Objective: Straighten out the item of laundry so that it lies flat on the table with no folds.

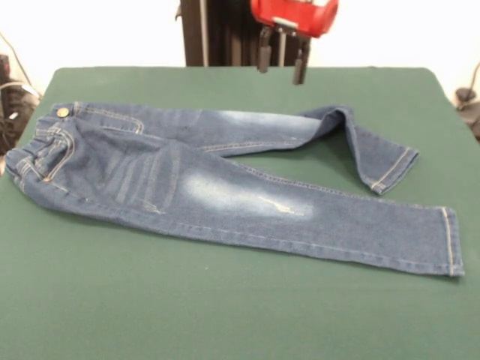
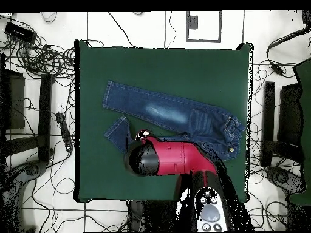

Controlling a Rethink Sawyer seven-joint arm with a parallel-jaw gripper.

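The blue denim jeans point(image 1: 225, 187) lie across the dark green table point(image 1: 225, 315), waist with brass button at the left and cuffs at the right. The near leg lies straight and flat. The far leg is folded back at the knee, its cuff point(image 1: 394, 171) pointing toward the near right. My gripper point(image 1: 281, 58) hangs open and empty high above the far leg and not touching the cloth. In the overhead view the jeans point(image 2: 170, 115) lie on the table point(image 2: 164, 67), and my red arm point(image 2: 179, 159) covers the far leg and hides the gripper.
The black pedestal point(image 1: 217, 30) stands behind the table's far edge. Cables point(image 2: 36, 60) lie on the floor to the left. Dark stands point(image 2: 279, 127) flank the table at both sides.
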